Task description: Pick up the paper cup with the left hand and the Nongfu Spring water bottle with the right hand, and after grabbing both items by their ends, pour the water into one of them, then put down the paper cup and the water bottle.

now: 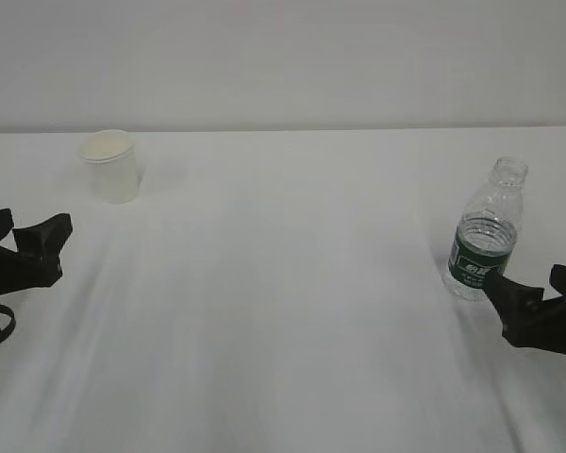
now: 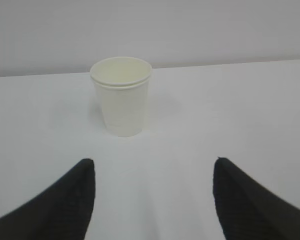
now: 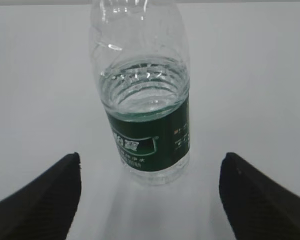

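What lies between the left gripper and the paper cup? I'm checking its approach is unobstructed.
Nothing: the left wrist view shows only bare white table between the left gripper and the paper cup.

One paper cup [image 1: 110, 165], one water bottle [image 1: 486, 231], seemingly two arms.

The paper cup [image 1: 112, 166] is standing upright on the worktop [image 1: 283, 311] at the far left, near the back edge. The water bottle [image 1: 486, 233] is standing upright at the right, nearer the front, well apart from the cup. The left end effector [image 1: 24, 247] is sitting in front of the cup, apart from it. The right end effector [image 1: 533, 307] is sitting just in front of the bottle.
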Robot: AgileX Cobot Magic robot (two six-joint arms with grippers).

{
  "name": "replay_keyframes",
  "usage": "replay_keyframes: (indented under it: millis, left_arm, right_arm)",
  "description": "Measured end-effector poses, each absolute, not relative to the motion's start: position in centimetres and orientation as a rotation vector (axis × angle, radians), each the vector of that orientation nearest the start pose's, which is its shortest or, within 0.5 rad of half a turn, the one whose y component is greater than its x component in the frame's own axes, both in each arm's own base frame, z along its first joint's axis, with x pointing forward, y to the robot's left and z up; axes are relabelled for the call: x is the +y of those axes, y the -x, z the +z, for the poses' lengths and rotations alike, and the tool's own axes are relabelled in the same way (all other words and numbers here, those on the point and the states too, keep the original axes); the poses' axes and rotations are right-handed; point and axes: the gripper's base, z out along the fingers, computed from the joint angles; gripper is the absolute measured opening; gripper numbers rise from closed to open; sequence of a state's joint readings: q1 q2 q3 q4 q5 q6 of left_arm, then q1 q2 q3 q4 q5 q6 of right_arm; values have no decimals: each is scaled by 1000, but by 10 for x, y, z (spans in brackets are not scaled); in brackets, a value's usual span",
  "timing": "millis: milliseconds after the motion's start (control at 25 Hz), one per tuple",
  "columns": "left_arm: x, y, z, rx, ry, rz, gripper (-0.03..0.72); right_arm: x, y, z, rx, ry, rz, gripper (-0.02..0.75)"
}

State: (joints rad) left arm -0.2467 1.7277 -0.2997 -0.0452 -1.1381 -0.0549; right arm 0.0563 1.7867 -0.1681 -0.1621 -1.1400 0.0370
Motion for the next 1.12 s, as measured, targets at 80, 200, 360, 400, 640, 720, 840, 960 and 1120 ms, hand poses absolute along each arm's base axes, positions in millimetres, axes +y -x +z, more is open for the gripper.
replay_keyframes:
  millis: [80,200,360,400,640,720,840,960,1120]
  left_arm:
    - [-56,-243,138,1774,-108,-188,537]
    - [-56,-244,138,1775,-102,-184,537]
    - [-55,-244,138,1775,-97,-182,537]
    - [-55,-244,138,1775,-97,-182,537]
    - [-55,-244,138,1773,-97,-182,538]
    - [-55,-244,138,1773,-97,-182,538]
    - [-55,-244,138,1773,-97,-182,538]
    - [-55,-244,138,1773,-96,-182,538]
    - [-55,-244,138,1773,-94,-181,538]
  right_arm:
    - [26,-220,104,1953,182,159,653]
    - [26,-234,101,1939,183,158,653]
    - [27,-247,94,1942,182,158,653]
    - [27,-249,92,1945,182,158,653]
    - [28,-264,82,1950,181,161,653]
    - [29,-269,79,1952,179,168,653]
    - [30,-275,75,1951,176,178,653]
    - [31,-282,71,1946,176,185,653]
    - [32,-291,67,1941,163,202,653]
